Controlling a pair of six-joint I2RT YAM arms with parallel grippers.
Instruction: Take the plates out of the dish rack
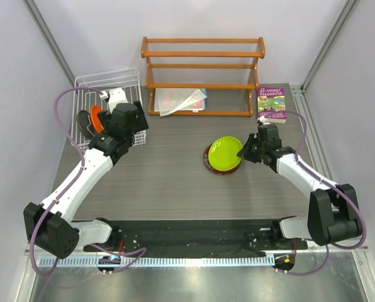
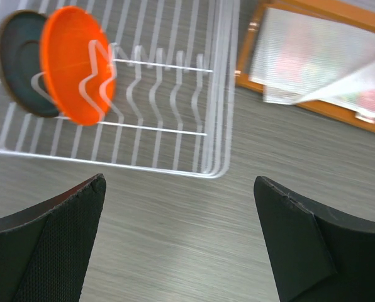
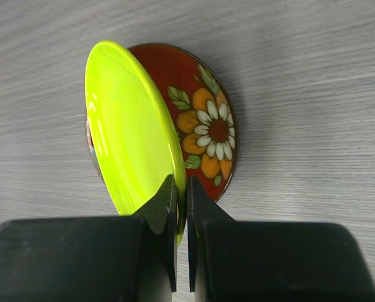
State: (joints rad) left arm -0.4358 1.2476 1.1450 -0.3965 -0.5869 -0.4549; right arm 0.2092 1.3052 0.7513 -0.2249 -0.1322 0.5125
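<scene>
One lime plate [image 3: 128,126], book [image 1: 271,104] titled "STOREY TREEHOUSE"

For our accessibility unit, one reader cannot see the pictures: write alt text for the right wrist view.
The right gripper is shut on the near rim of a lime green plate, holding it tilted over a dark red plate with a daisy pattern. The dark red plate lies on a grey wood-grain table.
</scene>
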